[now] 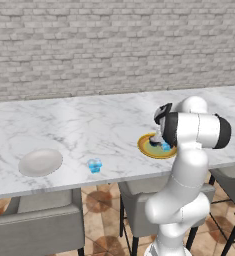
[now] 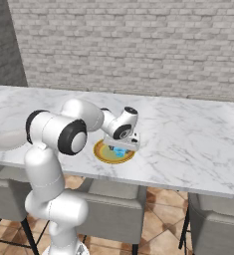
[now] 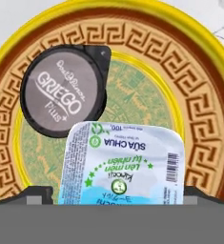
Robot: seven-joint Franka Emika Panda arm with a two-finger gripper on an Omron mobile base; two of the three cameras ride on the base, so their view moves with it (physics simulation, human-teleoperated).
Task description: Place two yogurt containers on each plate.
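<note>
Gripper (image 3: pixel 116 200) sits low over the round yellow-rimmed plate with green centre (image 3: pixel 132 102), jaws spread wide either side of the light blue translucent yogurt cup with a printed foil lid (image 3: pixel 125 164), apparently not clamping it. That cup rests on the plate just beside, maybe touching, the black yogurt cup with a grey lid (image 3: pixel 63 93).

Risk: lifting off at a slant could let a fingertip (image 3: pixel 35 194) snag the blue cup, tipping it or shoving it into the black one.

Another light blue cup (image 1: pixel 94 165) stands on the white marble counter (image 1: pixel 89 125) near the plain off-white plate (image 1: pixel 40 162), which holds nothing yet.
</note>
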